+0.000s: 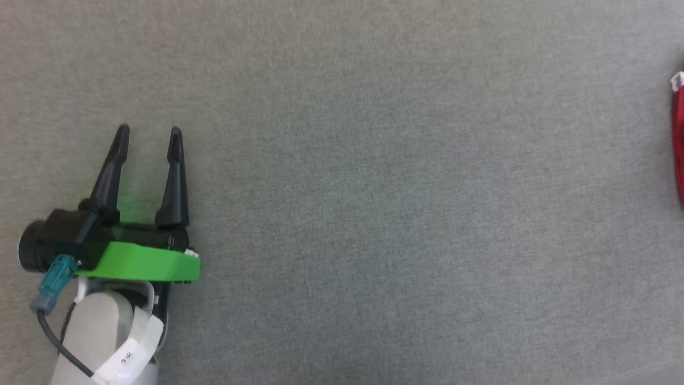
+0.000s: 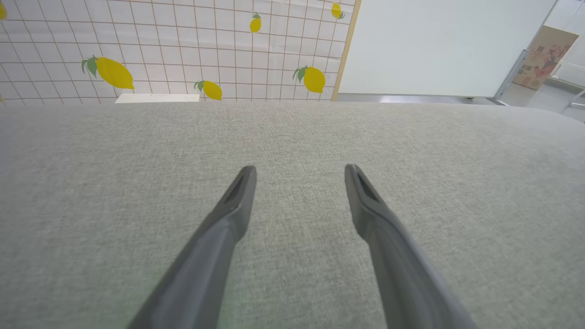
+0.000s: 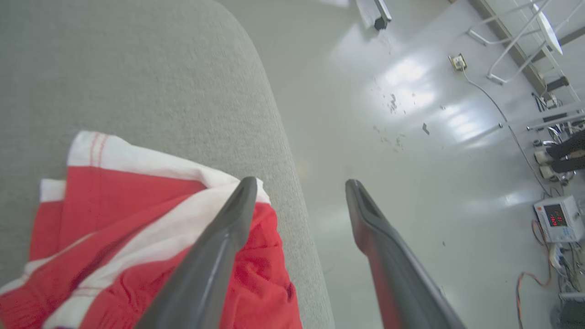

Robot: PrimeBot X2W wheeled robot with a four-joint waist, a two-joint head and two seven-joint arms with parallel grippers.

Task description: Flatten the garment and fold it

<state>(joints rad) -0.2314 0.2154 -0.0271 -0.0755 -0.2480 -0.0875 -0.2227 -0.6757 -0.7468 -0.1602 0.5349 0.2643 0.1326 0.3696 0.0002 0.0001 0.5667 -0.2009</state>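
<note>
- I had the left gripper (image 1: 149,130) at the lower left of the head view. Its two dark fingers were spread, with only bare grey cloth between them.
- Its wrist view confirmed this: the left gripper (image 2: 300,168) was released, held nothing, and pointed across the grey padded surface (image 2: 292,137).
- Past the far edge of that surface I saw a tiled wall with a lemon pattern (image 2: 183,45), and a white panel (image 2: 434,45) beside it.
- In the head view the garment (image 1: 678,139) was just a red sliver with a bit of white trim, cut off by the right edge and well apart from the left gripper.
- In the right wrist view I found the garment (image 3: 114,201) lying rumpled near the rounded edge of the padded surface (image 3: 137,68), its red folds crossed by white bands.
- The right gripper (image 3: 300,181) was released too, its fingers wide apart and no cloth between them.
- One of its fingers (image 3: 215,256) crossed in front of the garment's white-trimmed corner. I could not tell whether it touched the cloth.
- The other finger stood over the glossy floor (image 3: 411,137) beyond the surface edge.
- On that floor, far to the side, sat a small box with red digits (image 3: 555,219) among cables.
</note>
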